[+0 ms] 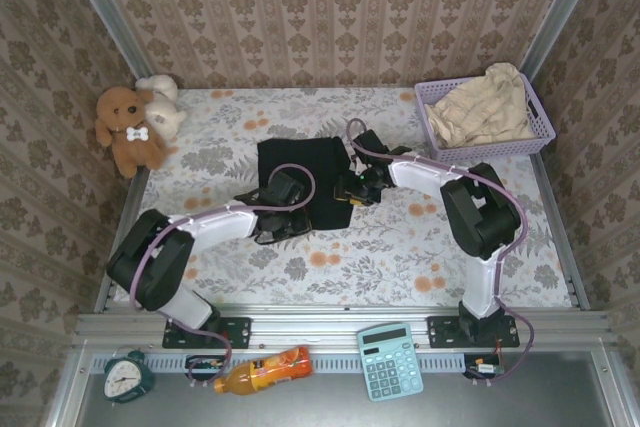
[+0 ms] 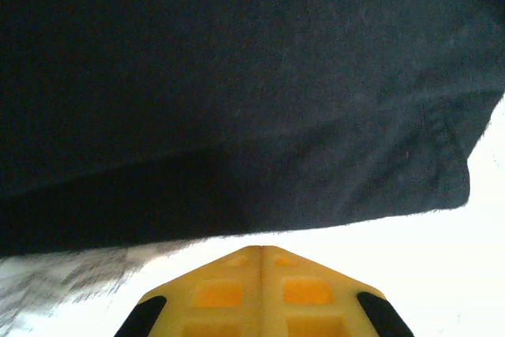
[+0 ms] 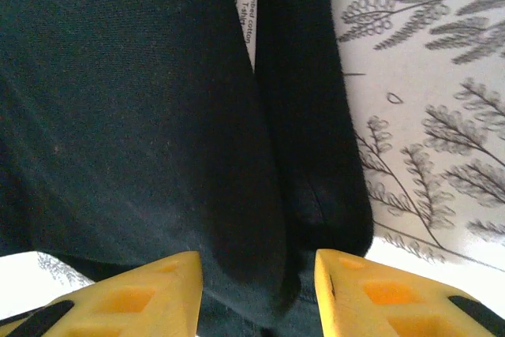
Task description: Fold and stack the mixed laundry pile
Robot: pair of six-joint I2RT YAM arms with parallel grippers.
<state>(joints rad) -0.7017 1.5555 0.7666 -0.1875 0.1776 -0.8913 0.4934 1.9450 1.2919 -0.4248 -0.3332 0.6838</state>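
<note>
The black garment [image 1: 305,162] is lying flat at the middle of the frame on the flowered table [image 1: 400,247], while the beige garment [image 1: 488,107] is sitting bunched in the lavender basket [image 1: 495,146] at the upper right. The left end effector [image 2: 262,252] is resting at the black cloth's lower left, fingers pressed together just beside its hem. The right end effector [image 3: 256,262] is standing at the cloth's right edge, fingers apart and straddling a fold of it.
</note>
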